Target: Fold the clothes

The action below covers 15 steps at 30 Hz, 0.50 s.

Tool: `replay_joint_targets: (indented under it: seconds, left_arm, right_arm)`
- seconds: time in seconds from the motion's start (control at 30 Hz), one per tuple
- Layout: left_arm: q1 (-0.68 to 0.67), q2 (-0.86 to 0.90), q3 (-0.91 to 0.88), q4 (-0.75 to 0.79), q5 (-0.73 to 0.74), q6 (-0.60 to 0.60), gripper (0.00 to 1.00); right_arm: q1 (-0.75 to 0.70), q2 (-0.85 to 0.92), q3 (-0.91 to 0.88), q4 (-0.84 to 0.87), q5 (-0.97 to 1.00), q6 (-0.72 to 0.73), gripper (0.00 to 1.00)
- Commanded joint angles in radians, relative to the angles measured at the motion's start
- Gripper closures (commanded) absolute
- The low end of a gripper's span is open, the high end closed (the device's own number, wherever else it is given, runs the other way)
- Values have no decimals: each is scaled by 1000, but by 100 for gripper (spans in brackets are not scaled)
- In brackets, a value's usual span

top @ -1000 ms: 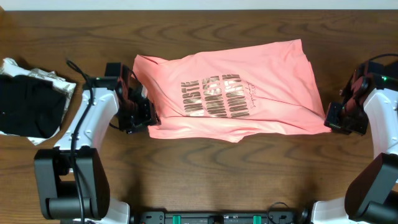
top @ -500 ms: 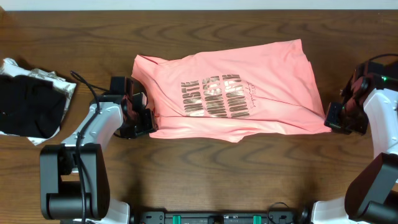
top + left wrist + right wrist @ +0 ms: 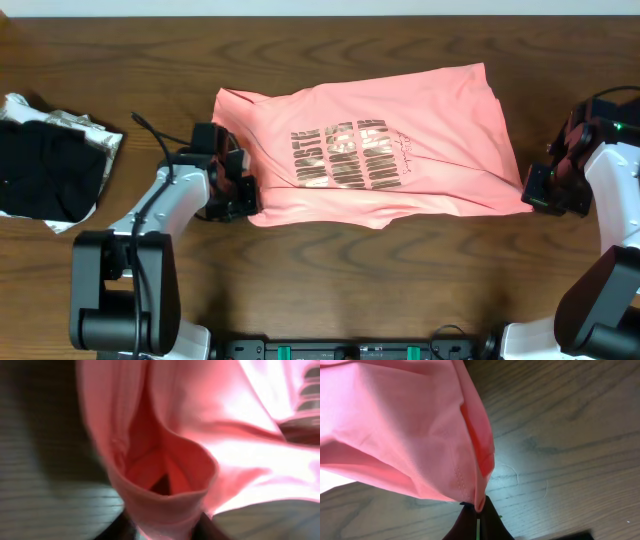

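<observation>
You are looking down on a dark brown wooden bench [image 3: 380,290] with a salmon-pink short-sleeved T-shirt [image 3: 430,95] lying spread across its middle. The shirt is facing up, showing metallic gold-bronze block lettering [image 3: 340,155] running sideways across the chest. The fabric is lying mostly flat, tilting slightly, with its right end sitting higher in the overhead view than its left.

Your left arm [image 3: 165,205], white with black joints, is reaching in from the lower left. Its jaws are sitting at the shirt's lower-left corner, touching the cloth. In the left wrist view, which is blurry, the pink fabric [image 3: 240,460] is bunching into a rounded fold that is dropping between the two dark fingers at the bottom edge. The left jaws appear to be closing on that hem.

Your right arm [image 3: 615,190] is resting at the far right, with its jaws meeting the shirt's lower-right corner. The right wrist view is showing this clearly: the stitched corner of the shirt [image 3: 395,425] is narrowing to a point and is being gripped between the pressed-together dark tips, just above the wood grain.

Well apart from the shirt, at the bench's left edge, a crumpled black cloth [image 3: 45,170] is lying on a wrinkled silvery-white sheet [image 3: 100,145].
</observation>
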Motion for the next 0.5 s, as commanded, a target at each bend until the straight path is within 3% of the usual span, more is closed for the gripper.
replay_joint_targets:
  seconds: [0.0,0.47]
  left_arm:
    - [-27,-1,-14,-7,12,2,92]
    - [90,-66,-13,-123,-40,-1,94]
  right_arm:
    - [-8,-8,-2,2,14,19,99]
    - [-14,-8,-2,0,14,27,99]
